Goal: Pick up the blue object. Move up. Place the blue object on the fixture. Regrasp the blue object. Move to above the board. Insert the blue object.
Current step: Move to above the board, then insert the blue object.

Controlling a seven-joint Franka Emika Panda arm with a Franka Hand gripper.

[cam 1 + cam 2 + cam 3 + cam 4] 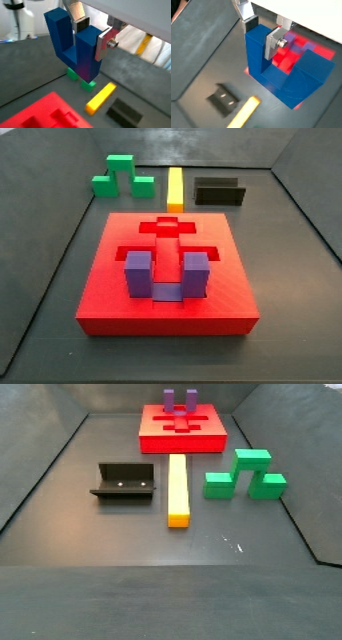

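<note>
My gripper (pixel 91 37) is shut on one prong of the dark blue U-shaped object (pixel 72 45) and holds it high above the floor, prongs pointing up toward the wrist. Both wrist views show this grip (pixel 261 36) on the blue object (pixel 284 80). The red board (pixel 120 298) lies on the floor with a cross-shaped recess; it also shows under the blue object in a wrist view (pixel 308 52). The black fixture (pixel 127 484) stands empty beside the yellow bar. Neither the gripper nor the blue object shows in either side view.
A purple U-shaped block (pixel 167 275) sits in the board. A yellow bar (pixel 177 489) lies between the fixture and a green stepped block (pixel 243 474). Dark walls ring the floor.
</note>
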